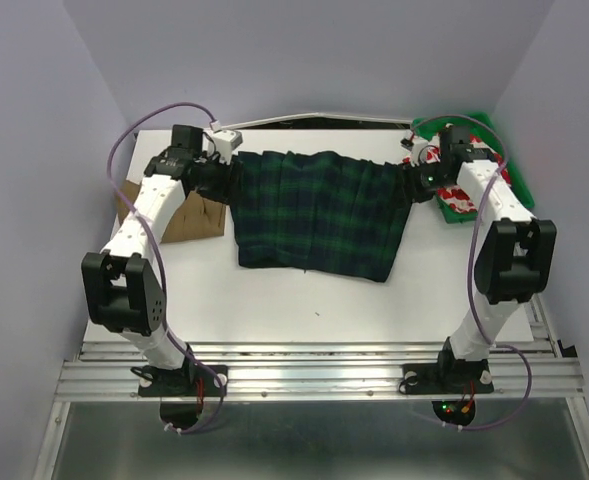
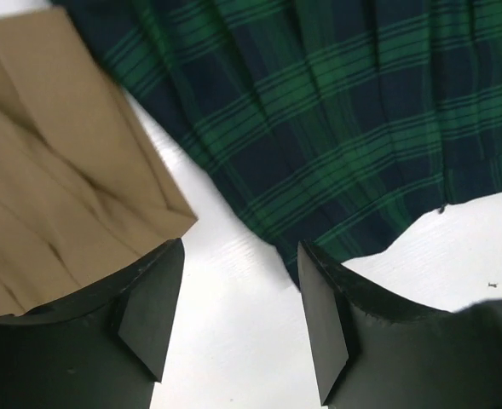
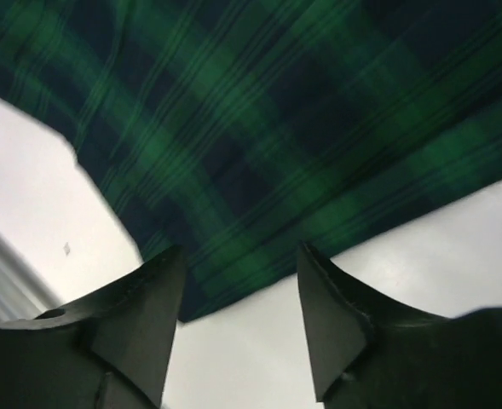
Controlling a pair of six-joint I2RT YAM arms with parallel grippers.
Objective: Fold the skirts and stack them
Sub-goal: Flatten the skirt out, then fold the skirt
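The dark green-navy plaid skirt lies spread flat across the middle of the white table. My left gripper is open and empty just off its back left corner. In the left wrist view the gripper hovers over bare table between the plaid skirt and the folded tan-brown skirt, which lies at the left. My right gripper is open and empty at the plaid skirt's back right corner. In the right wrist view the gripper sits just short of the plaid edge. The white skirt with red flowers is mostly hidden under the right arm.
A green plastic bin stands at the back right corner, behind the right arm. Purple walls close in on the table at the back and both sides. Purple cables loop from both arms.
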